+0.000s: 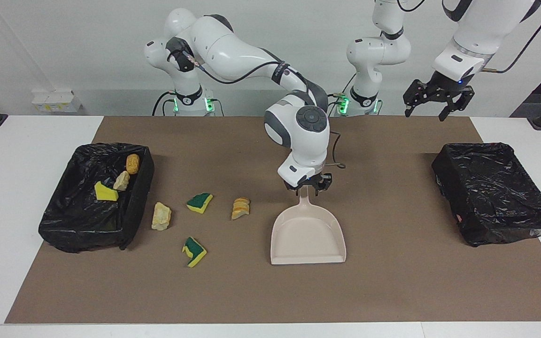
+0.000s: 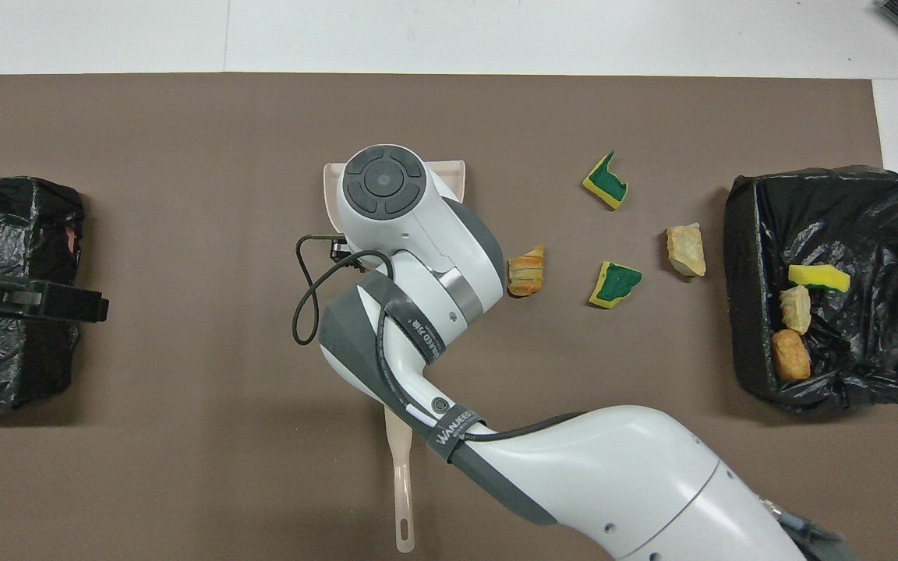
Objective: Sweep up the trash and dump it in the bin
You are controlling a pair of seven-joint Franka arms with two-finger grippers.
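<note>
Scraps (image 1: 106, 192), three, lie in the black-lined bin (image 1: 140, 202); left hand (image 1: 424, 114) spread apart; grip of right hand (image 1: 309, 187) at dustpan (image 1: 308, 234) unclear.

Three scraps (image 1: 119, 180) in bin (image 1: 64, 225) (four (image 1: 196, 202) beside).

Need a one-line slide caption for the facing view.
Right claw at the dustpan handle; four scraps lie on the mat, three in the bin; left claw waits raised above the mat's edge.
</note>
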